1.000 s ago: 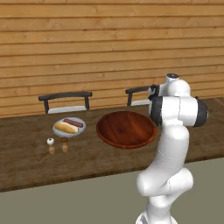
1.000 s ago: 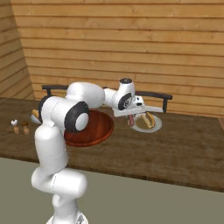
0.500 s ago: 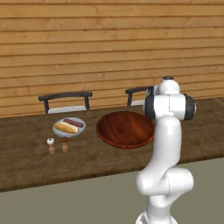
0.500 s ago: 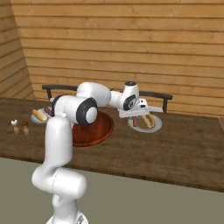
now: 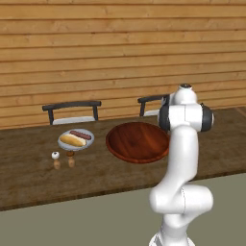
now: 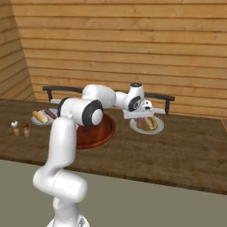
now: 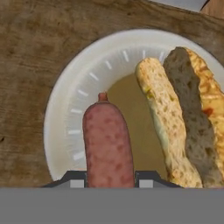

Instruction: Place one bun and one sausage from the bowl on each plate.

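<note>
The long wooden table is carrying everything, and the wide brown bowl is lying near its middle, looking emptied. To the left of the bowl, one grey plate is already being filled with a bun and a sausage. On the other side of the bowl, the second plate is being served by the arm.

The gripper is being held directly above this second plate, and the sausage is being gripped between its fingertips, so the jaws are being kept narrow around it. The long axis of the sausage is running straight away from the hand, over the bare middle of the plate. The bun is lying just beside it, nearly parallel, with a free strip between them.

The move is probably being finished by a short lowering and an opening of the jaws. Care is being needed on the bun side; toward the rim, enough open room is being left.
</note>
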Controlling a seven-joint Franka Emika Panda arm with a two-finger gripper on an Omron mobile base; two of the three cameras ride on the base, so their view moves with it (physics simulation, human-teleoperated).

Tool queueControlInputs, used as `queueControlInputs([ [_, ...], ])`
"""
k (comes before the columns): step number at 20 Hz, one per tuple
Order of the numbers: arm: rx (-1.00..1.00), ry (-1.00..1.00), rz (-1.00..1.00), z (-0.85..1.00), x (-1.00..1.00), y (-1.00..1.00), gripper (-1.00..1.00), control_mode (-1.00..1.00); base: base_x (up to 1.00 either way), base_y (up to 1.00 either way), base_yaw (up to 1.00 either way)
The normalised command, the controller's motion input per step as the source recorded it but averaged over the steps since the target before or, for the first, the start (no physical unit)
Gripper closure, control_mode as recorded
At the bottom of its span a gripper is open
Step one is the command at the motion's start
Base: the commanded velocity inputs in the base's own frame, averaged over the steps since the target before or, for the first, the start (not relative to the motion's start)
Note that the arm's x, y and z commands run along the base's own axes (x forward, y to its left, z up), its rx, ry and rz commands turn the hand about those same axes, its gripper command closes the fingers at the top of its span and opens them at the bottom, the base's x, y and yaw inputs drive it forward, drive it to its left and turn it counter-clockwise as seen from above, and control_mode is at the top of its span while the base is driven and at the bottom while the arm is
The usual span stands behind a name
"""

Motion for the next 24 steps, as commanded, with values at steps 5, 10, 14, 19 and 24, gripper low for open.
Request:
queueControlInputs([
  [5,-0.03,-0.09,-0.02,-0.19,0.28,0.0,1.0,-1.0,0.0,0.0,0.0],
  [10,-0.06,-0.01,-0.01,-0.09,0.29,-0.1,1.0,-1.0,0.0,0.0,0.0],
  [14,0.0,0.0,0.0,0.0,0.0,0.0,-1.0,-1.0,0.0,0.0,0.0],
  [19,0.0,0.0,0.0,0.0,0.0,0.0,-1.0,-1.0,0.0,0.0,0.0],
  [24,0.0,0.0,0.0,0.02,0.0,0.0,-1.0,-1.0,0.0,0.0,0.0],
])
